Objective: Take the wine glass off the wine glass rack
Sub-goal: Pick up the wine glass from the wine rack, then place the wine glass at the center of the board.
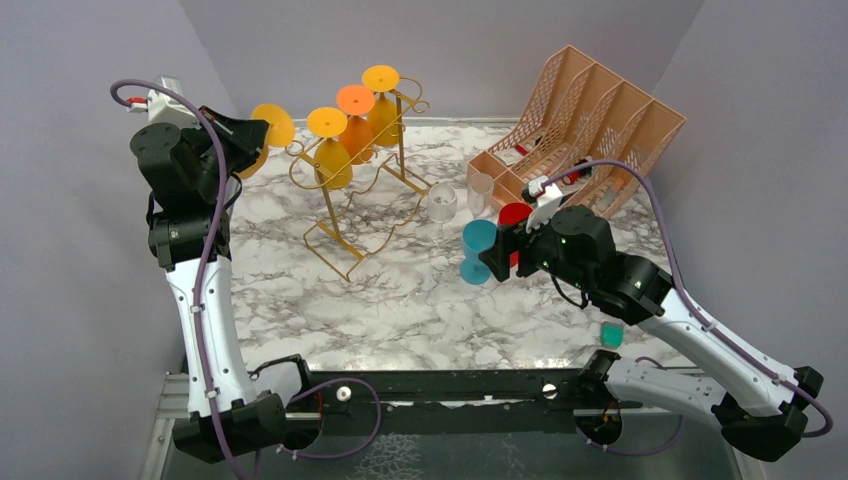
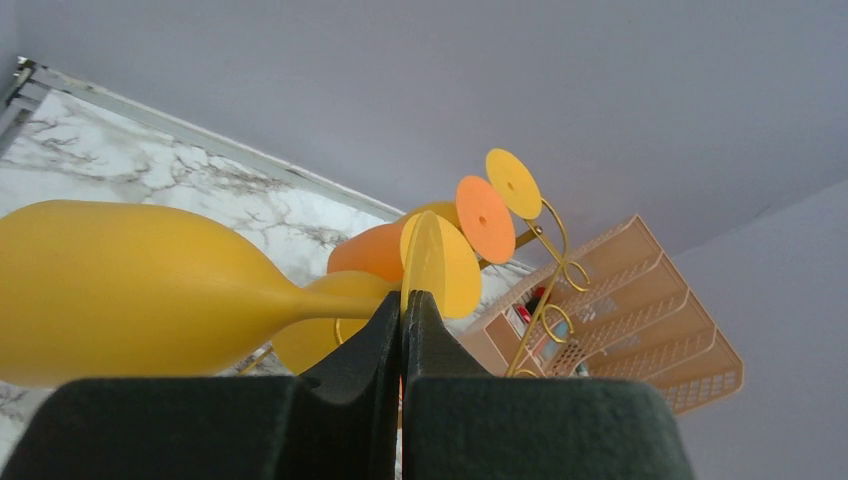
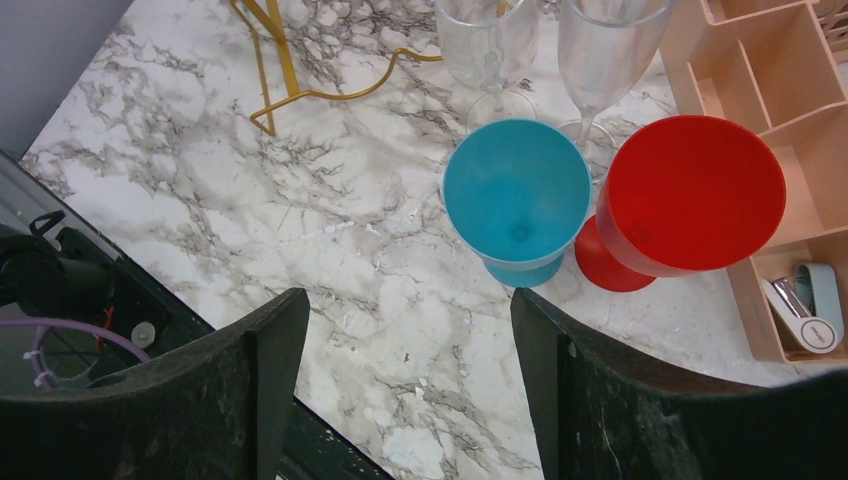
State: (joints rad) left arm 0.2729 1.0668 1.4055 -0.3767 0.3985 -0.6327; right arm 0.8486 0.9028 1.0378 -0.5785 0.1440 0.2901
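Observation:
The gold wire wine glass rack (image 1: 372,190) stands at the back middle of the marble table. Three glasses hang on it upside down: a yellow one (image 1: 330,155), an orange one (image 1: 357,128) and a yellow one (image 1: 383,105). My left gripper (image 1: 245,135) is shut on the foot disc of another yellow wine glass (image 1: 273,125), held in the air left of the rack and apart from it. In the left wrist view the gripper (image 2: 404,300) pinches the disc's edge, and the glass's bowl (image 2: 120,290) lies sideways to the left. My right gripper (image 1: 495,262) is open and empty.
A teal glass (image 3: 515,195) and a red glass (image 3: 695,195) stand just beyond my right gripper (image 3: 400,310). Two clear glasses (image 3: 487,40) stand behind them. The peach lattice organizer (image 1: 590,120) is at the back right. A rack foot (image 3: 290,80) lies to the left.

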